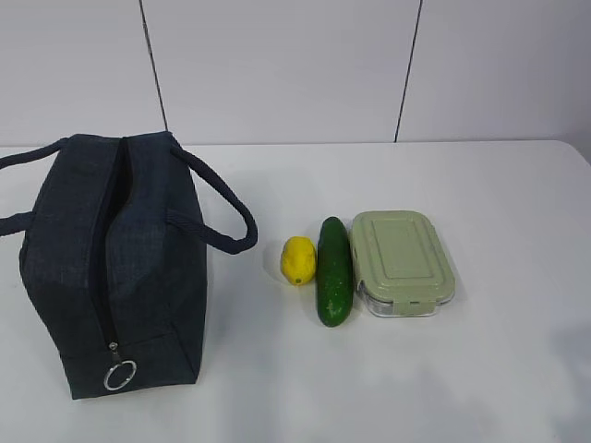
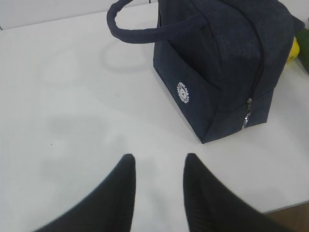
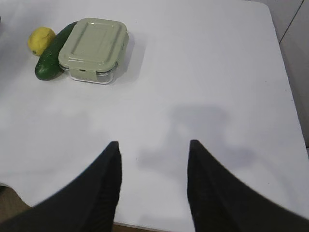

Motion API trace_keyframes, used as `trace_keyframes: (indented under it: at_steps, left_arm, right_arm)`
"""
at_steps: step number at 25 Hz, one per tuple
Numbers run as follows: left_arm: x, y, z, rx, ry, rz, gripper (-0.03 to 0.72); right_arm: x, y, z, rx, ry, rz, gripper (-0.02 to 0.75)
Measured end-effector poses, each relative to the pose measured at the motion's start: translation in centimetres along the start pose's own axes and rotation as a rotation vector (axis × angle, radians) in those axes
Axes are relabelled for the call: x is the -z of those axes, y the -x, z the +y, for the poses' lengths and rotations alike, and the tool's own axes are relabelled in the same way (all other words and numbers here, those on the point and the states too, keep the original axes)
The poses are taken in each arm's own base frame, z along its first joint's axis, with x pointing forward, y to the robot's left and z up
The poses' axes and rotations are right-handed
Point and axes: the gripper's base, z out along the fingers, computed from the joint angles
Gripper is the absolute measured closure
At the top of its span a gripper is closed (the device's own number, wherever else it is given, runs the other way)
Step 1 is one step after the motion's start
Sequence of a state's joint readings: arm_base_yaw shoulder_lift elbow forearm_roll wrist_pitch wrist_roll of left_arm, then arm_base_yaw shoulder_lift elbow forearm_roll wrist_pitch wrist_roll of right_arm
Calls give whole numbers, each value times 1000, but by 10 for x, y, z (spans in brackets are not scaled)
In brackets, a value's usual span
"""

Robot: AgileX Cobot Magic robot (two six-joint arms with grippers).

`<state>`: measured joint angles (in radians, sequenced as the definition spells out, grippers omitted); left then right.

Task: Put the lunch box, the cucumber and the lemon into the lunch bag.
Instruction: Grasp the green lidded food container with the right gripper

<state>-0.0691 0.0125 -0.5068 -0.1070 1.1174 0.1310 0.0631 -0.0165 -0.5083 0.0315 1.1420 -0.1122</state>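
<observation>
- My left tool (image 2: 158,166) hangs over bare desk (image 2: 72,96) with its two dark fingers spread apart and nothing between them.
- My right tool (image 3: 153,152) is the same: fingers parted, empty, above the white desk, well apart from the food.
- The lunch bag (image 1: 111,268) sits near the left edge of the desk, its top zipper (image 1: 109,249) running toward the front edge and the metal ring pull (image 1: 119,376) hanging at the front end. The zipper looks open, though I cannot tell for certain.
- One loop handle (image 1: 217,208) droops toward the middle of the desk; the other reaches off to the left.
- From my left wrist, the bag shows a small white round logo (image 2: 182,92) on its side.
- The lemon (image 1: 297,260), the cucumber (image 1: 334,270) and the lunch box (image 1: 401,262) lie in a row near the middle of the desk, right of the bag.
- The lemon lies just beside the cucumber; the cucumber lies along the box's left side.
- The box's pale green lid is on.
</observation>
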Motion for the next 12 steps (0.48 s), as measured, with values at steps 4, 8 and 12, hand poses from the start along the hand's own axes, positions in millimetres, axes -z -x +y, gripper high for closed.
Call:
trace_keyframes:
  at_steps: [4, 8, 12]
  left_arm:
    - [0, 0, 0, 0, 0, 0, 445]
    - [0, 0, 0, 0, 0, 0, 445]
    - [0, 0, 0, 0, 0, 0, 445]
  right_arm:
    - [0, 0, 0, 0, 0, 0, 410]
    - [0, 0, 0, 0, 0, 0, 411]
    - [0, 0, 0, 0, 0, 0, 410]
